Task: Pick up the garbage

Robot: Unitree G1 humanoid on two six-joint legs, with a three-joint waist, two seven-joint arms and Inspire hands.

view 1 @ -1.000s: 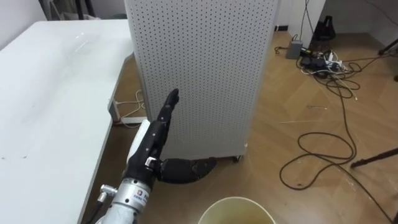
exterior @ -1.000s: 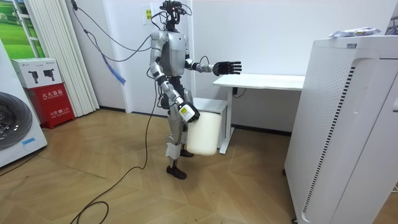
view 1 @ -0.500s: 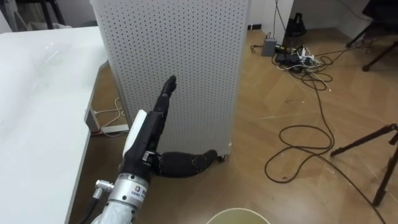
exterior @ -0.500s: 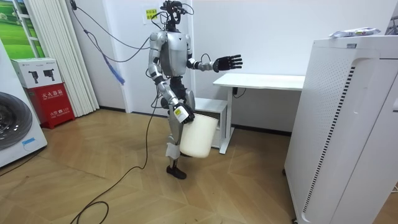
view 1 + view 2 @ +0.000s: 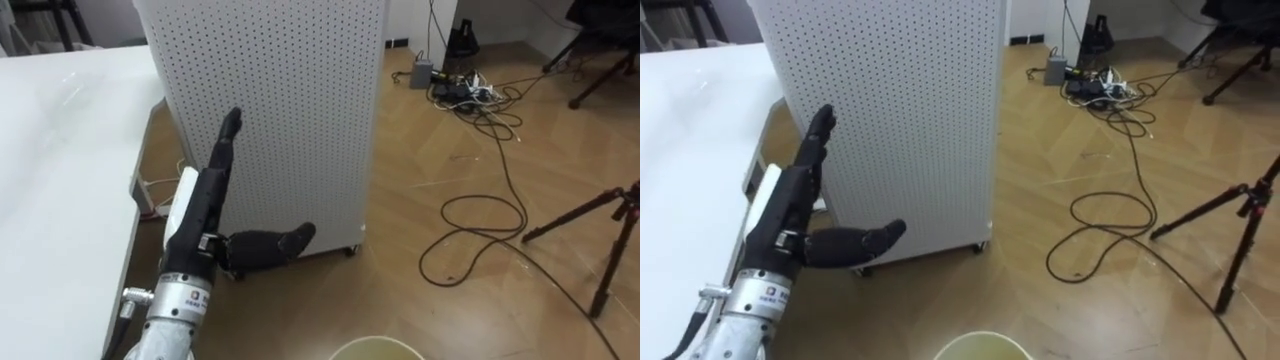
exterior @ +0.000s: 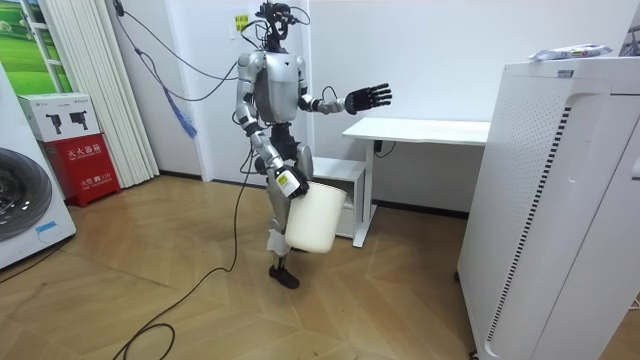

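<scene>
A crumpled silvery packet lies on top of the tall white perforated cabinet at the room view's right. I stand a few steps from it, beside the white desk. My left hand is stretched out in front of me at chest height, open, with straight fingers and nothing in it. It appears against the cabinet's front. My right hand hangs low at my side, shut on the rim of a cream bin held off the floor. The bin's rim peeks in at the bottom edge.
The white desk runs along my left. Loose cables loop across the wooden floor to my right. A tripod leg stands at the right edge. A washing machine and a red box are behind me.
The eye view has swung, so the cabinet sits more to the left. My left hand has risen slightly, and the bin has shifted towards the room view's left with my step.
</scene>
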